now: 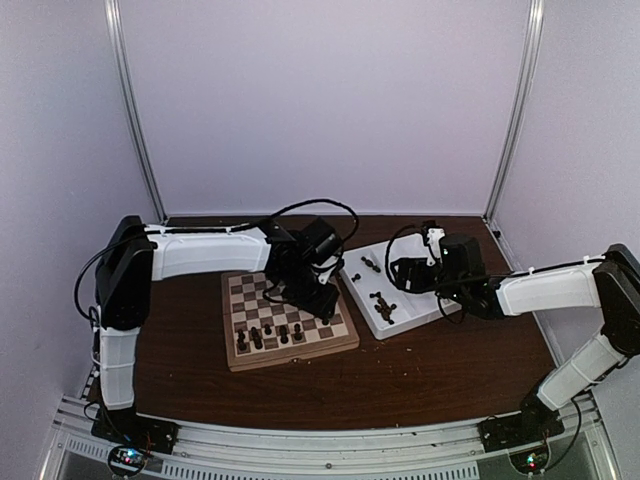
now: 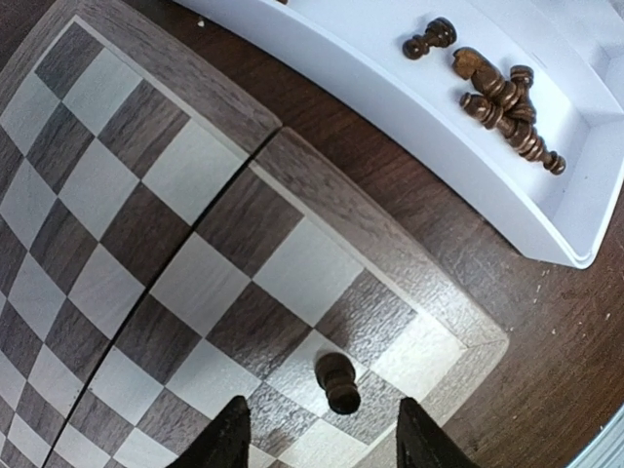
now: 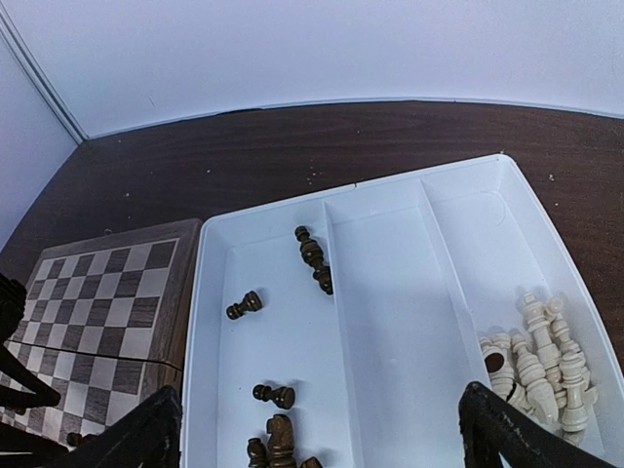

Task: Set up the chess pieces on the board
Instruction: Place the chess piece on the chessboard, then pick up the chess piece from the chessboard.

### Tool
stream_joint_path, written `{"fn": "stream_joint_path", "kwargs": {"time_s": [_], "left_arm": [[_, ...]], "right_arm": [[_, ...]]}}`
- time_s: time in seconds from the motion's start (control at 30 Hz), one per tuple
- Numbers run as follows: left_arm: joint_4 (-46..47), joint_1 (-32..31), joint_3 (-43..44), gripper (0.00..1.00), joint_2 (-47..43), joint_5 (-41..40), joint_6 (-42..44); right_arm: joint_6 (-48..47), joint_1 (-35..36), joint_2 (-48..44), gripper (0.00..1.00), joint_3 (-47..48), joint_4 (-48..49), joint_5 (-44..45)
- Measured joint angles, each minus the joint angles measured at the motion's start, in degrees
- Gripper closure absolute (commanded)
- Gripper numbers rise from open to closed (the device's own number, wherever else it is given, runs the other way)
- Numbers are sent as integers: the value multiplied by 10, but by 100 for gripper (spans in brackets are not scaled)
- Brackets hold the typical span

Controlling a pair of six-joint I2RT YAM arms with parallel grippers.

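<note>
The chessboard [image 1: 290, 355] lies left of centre, with several dark pieces [image 1: 270, 335] standing along its near rows. My left gripper [image 1: 322, 298] is open and empty just above the board's right corner. In the left wrist view a dark pawn [image 2: 338, 382] stands on a light square of the board [image 2: 322, 185], between and below the spread fingertips [image 2: 229, 434] and apart from them. My right gripper [image 1: 398, 272] is open wide and empty above the white tray [image 1: 415, 325]. Dark pieces [image 3: 314, 258] lie loose in the tray's left compartment, among them a pawn [image 3: 244, 305].
The tray [image 3: 380, 292] has three compartments: the middle one is bare and cream pieces [image 3: 541, 361] lie in the right one. It sits just right of the board, and its rim [image 2: 468, 195] shows in the left wrist view. White walls enclose the brown table [image 1: 420, 380].
</note>
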Motion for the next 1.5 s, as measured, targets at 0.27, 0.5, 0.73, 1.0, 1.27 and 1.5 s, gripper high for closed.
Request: {"fn": "stream_joint_path", "kwargs": {"time_s": [0.27,0.5,0.73,1.0,1.27,1.5], "left_arm": [[-13,-6,18,58,19,-10,-4],[-18,-8,26,62,25,-14,-4],[-19,-9,27,72,38,-14,-4],[-20,-10,28,96,39,-17,-4],[-22,-10,32,98,38,-38,-3],[-26,-10,26,99,7,-63,-3]], "right_arm": [[0,0,0,4,0,0,2],[0,0,0,5,0,0,2],[1,0,0,5,0,-2,2],[1,0,2,6,1,-4,2],[1,0,11,6,5,-9,2],[1,0,16,6,12,-11,1]]}}
